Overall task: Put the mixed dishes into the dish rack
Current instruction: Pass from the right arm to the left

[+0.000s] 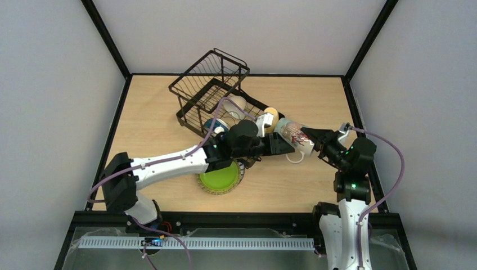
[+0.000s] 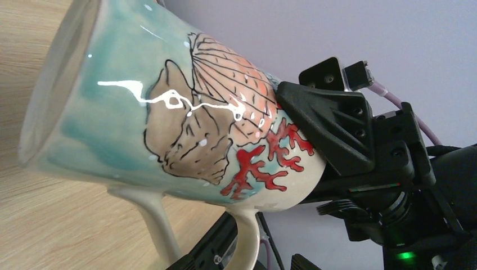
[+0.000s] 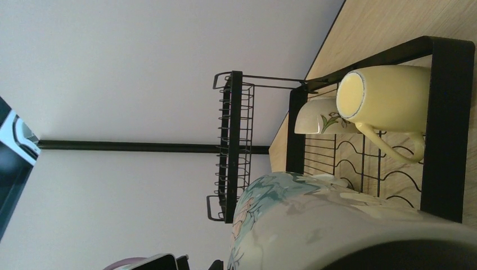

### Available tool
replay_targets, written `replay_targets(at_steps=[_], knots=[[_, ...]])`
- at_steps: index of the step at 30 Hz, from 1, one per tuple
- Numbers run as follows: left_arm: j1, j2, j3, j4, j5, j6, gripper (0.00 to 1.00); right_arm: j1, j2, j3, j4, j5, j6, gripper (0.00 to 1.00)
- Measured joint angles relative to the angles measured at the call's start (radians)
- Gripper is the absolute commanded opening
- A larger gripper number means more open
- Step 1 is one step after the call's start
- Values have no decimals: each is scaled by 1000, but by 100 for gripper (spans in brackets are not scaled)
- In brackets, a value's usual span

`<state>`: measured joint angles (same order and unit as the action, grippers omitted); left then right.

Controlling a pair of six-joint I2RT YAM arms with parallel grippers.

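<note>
My right gripper [image 1: 315,136] is shut on the base end of the cream mug [image 1: 293,136], which is painted with shells and red coral and held on its side above the table, mouth toward the dish rack [image 1: 209,84]. The mug [image 2: 169,112] fills the left wrist view, its handle [image 2: 247,236] pointing down. My left gripper [image 1: 283,145] is open just under the mug, beside that handle. A yellow mug [image 3: 388,98], a white bowl [image 1: 236,104] and a blue-outside bowl [image 1: 214,126] lie in the rack's flat tray. The green plate [image 1: 219,177] lies on the table under my left arm.
The rack's raised basket tier [image 3: 233,146] stands at the far end of the tray. Black frame posts and grey walls close in the table on three sides. My left forearm [image 1: 169,163] stretches across the table's near left.
</note>
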<state>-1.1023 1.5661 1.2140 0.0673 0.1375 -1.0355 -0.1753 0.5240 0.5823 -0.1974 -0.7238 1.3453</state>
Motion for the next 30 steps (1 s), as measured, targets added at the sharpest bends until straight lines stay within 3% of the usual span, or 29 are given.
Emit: replay_targets(at_steps=[17,30], knots=[[0,-62,-51,-17,-26,18,99,0,29,32,30,-1,32,0],[0,2,-34,7,-23,13,99,0,26,32,42,-21,83,0]])
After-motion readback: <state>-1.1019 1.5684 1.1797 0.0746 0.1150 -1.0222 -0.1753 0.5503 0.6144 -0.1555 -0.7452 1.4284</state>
